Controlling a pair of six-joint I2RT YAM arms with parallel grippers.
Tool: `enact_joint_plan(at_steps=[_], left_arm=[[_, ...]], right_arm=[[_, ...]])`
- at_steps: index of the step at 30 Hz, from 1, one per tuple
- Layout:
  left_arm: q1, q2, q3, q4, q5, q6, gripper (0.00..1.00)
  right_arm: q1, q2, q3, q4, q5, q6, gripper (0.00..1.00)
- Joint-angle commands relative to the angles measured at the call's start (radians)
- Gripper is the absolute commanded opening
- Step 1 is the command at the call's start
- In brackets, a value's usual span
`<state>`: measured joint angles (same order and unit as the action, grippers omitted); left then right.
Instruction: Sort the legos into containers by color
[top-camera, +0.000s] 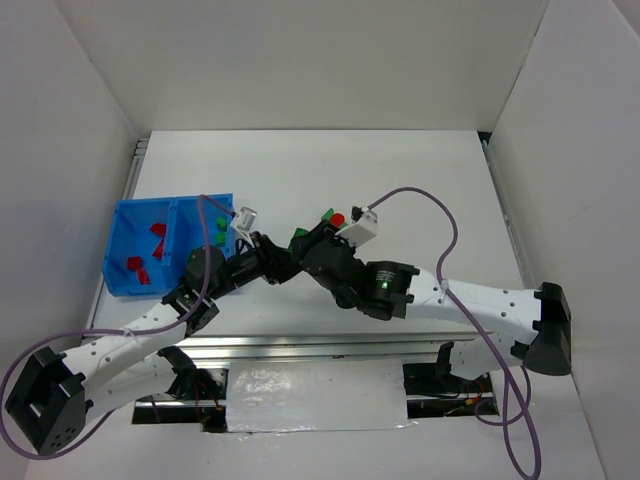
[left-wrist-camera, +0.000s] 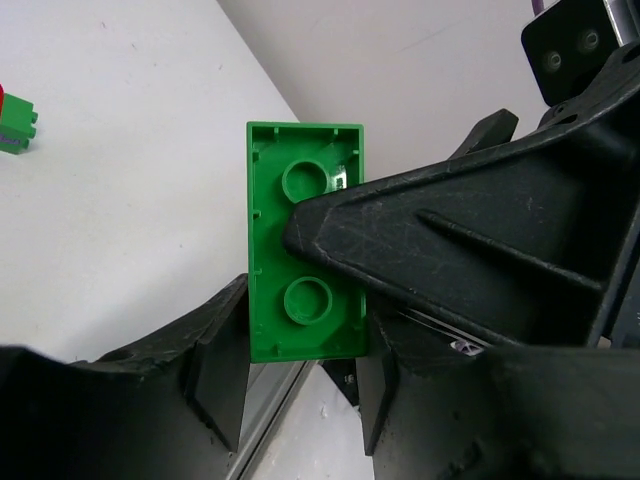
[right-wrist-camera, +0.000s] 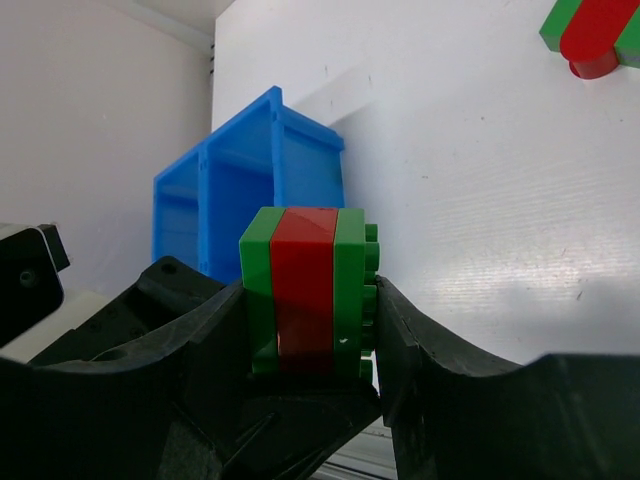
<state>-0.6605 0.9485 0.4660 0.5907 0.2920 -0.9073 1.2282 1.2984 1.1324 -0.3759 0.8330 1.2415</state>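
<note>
- Pinching a joined green-red-green stack (right-wrist-camera: 305, 290) between the right fingers (right-wrist-camera: 190, 330), squeezed along the stacking direction, studs toward the right-hand finger.
- Held off the tabletop (top-camera: 400, 170), between the two wrists, just right of the blue bin (top-camera: 135, 225).
- Clamped from the other side by the left fingers (left-wrist-camera: 210, 370), narrowed onto both long edges of the outer green brick (left-wrist-camera: 300, 310); hollow underside turned to the left wrist camera, long axis upright in that view, one right finger lying across that face.
- Judged to be a handover or regrasp step: the left fingers closing on the stack while the right still squeeze it, the right to open next.
- Nearer the bin on the left arm's side; right compartment with green bricks (top-camera: 216, 228) close by, red bricks (top-camera: 140, 268) in the left one.
- Lying farther right on the tabletop, another red-and-green piece (top-camera: 332, 216).
</note>
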Motion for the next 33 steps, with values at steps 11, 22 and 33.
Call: enact_joint_plan(at_steps=[11,22,33], left_arm=[[-0.002,-0.122,0.025,0.081,-0.083,0.094,0.00],[-0.001,-0.159,0.014,0.103,0.019,0.116,0.00],[-0.008,-0.054,0.049,0.368,0.426,0.007,0.00]], right_arm=[[0.065,0.003,-0.043,0.101,-0.110,-0.060,0.67],[-0.102,-0.324,-0.333,0.491,-0.377,-0.475,1.00],[-0.368,-0.564,-0.520,0.779,-1.239,-0.806,0.87]])
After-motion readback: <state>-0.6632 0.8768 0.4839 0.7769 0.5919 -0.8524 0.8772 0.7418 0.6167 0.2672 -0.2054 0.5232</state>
